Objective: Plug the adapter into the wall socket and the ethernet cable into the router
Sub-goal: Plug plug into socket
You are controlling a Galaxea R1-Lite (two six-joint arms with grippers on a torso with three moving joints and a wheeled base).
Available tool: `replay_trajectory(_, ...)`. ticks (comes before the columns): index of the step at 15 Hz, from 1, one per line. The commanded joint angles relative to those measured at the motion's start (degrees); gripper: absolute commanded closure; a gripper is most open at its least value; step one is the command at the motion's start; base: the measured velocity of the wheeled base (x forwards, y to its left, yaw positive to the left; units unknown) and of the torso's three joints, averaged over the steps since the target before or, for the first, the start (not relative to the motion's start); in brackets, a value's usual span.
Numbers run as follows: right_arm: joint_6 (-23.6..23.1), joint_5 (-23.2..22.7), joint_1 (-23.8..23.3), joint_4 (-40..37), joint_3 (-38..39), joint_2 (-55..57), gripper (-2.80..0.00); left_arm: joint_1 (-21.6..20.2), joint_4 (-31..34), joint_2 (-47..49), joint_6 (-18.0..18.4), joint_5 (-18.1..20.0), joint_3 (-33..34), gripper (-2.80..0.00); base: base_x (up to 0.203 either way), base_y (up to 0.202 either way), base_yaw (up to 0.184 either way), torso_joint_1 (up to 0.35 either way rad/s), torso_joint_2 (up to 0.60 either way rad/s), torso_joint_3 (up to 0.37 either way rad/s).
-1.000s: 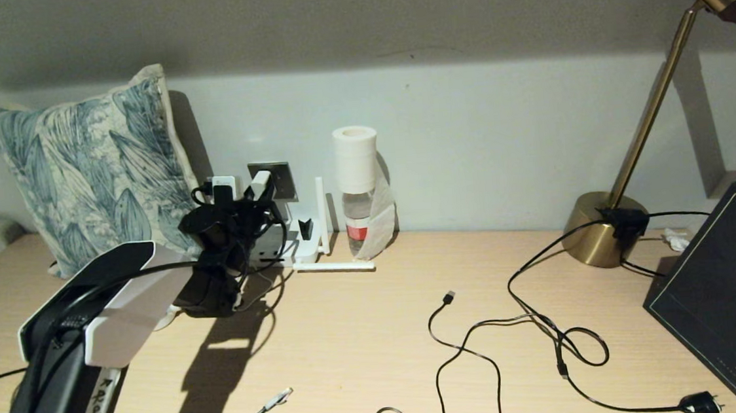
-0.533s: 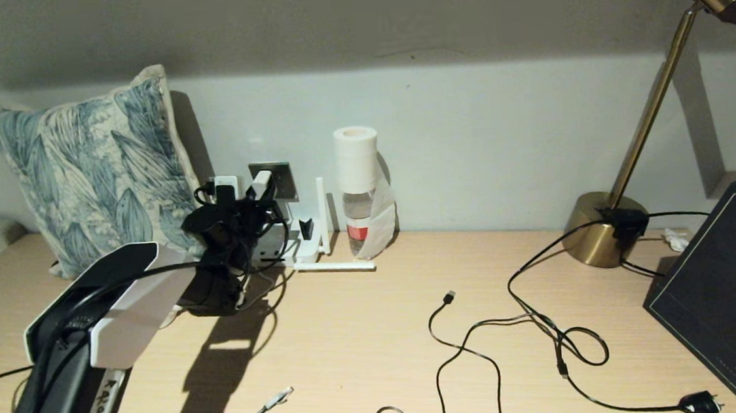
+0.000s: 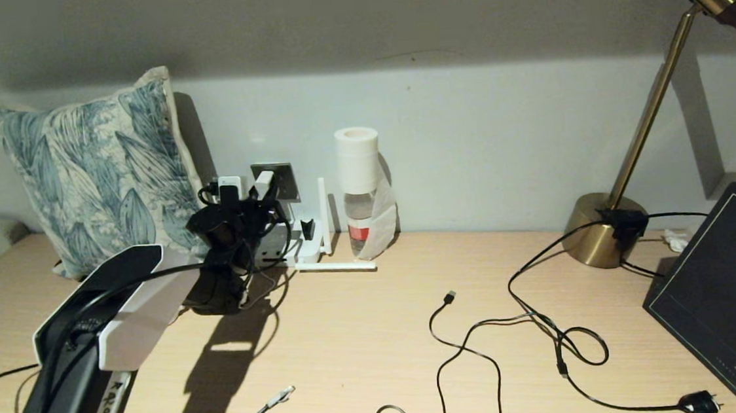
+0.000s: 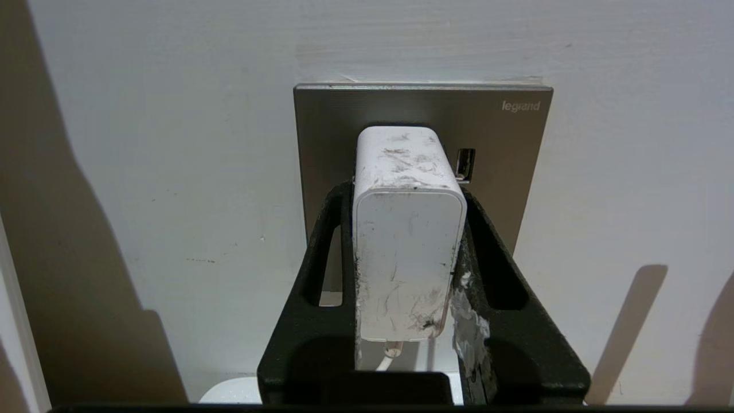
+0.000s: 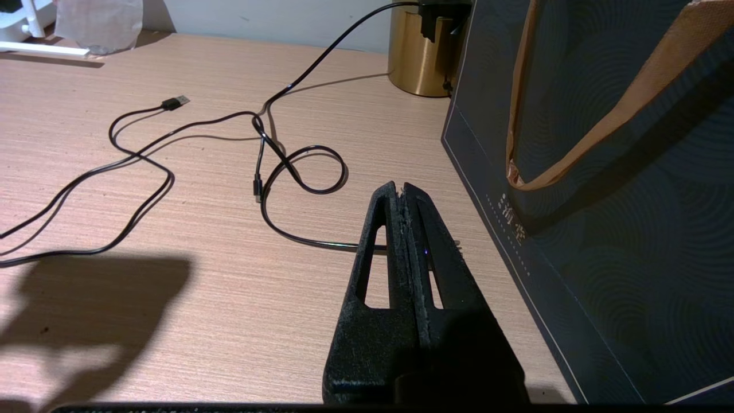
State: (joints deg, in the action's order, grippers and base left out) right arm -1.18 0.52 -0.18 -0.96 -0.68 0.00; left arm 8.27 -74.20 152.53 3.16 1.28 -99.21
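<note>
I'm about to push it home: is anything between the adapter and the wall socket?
Nothing visible. In the left wrist view the left gripper is shut on the adapter, whose front end already meets the wall socket plate. The small port beside it is uncovered.

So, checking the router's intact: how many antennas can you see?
2: an upright antenna beside the bottle, a flat antenna on the desk. The left gripper may hide others.

A home room is suggested by the leaf-print cushion (image 3: pixel 100 178) at upper left and brass lamp (image 3: pixel 612 226) at right
</note>
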Motion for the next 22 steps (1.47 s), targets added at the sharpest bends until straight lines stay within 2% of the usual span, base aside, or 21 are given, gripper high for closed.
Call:
replay_trajectory(1, -0.05, 0.00, 0.01, 0.00, -0.02, 0.00, 0.00, 0.14, 1.08, 1.03, 0.01, -0.39, -3.27, 0.00, 0.000, 0.000, 0.000, 0.000, 0.00, 0.000)
replay_trajectory(22, -0.05, 0.00, 0.01, 0.00, -0.02, 0.00, 0.00, 0.88, 2.31, 2.95, 0.01, -1.80, -4.32, 0.00, 0.000, 0.000, 0.000, 0.000, 0.00, 0.000)
